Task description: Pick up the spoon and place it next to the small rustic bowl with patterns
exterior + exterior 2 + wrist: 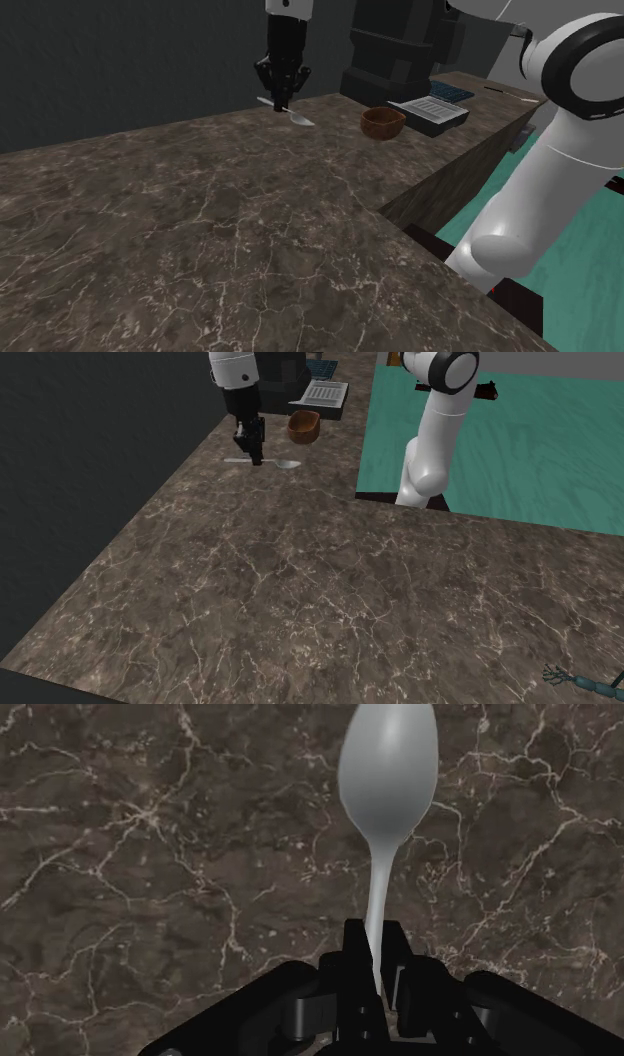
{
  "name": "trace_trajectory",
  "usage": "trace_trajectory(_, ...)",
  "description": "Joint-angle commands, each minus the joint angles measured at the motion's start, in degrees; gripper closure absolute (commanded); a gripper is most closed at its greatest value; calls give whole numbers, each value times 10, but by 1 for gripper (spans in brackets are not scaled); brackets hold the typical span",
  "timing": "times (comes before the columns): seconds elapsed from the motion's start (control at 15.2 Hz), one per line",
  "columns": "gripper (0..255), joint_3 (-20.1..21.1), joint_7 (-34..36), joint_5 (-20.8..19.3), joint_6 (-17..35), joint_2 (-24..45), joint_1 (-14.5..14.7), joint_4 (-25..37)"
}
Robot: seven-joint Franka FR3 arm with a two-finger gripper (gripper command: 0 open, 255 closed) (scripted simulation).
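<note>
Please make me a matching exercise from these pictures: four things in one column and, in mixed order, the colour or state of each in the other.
Things:
1. spoon
2. small bowl
3. end effector
4. countertop

Descriptions:
A. black, shut on a thin handle
B. brown, standing apart from the spoon
C. pale grey, clasped by its handle
D. dark, with pale veins

Pairs: 1-C, 2-B, 3-A, 4-D

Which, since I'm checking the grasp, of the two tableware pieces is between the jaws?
The pale grey spoon: the black gripper clasps its thin handle in its jaws, while the small brown bowl sits apart on the dark marble counter.
</note>
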Motion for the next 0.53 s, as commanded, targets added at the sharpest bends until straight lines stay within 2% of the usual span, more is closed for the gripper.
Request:
trace_trajectory(0.0,255,-15,-32,4,-4,-21,-15,-22)
trace_trajectory(0.46,255,-72,-134,4,-20,-76,-61,-80)
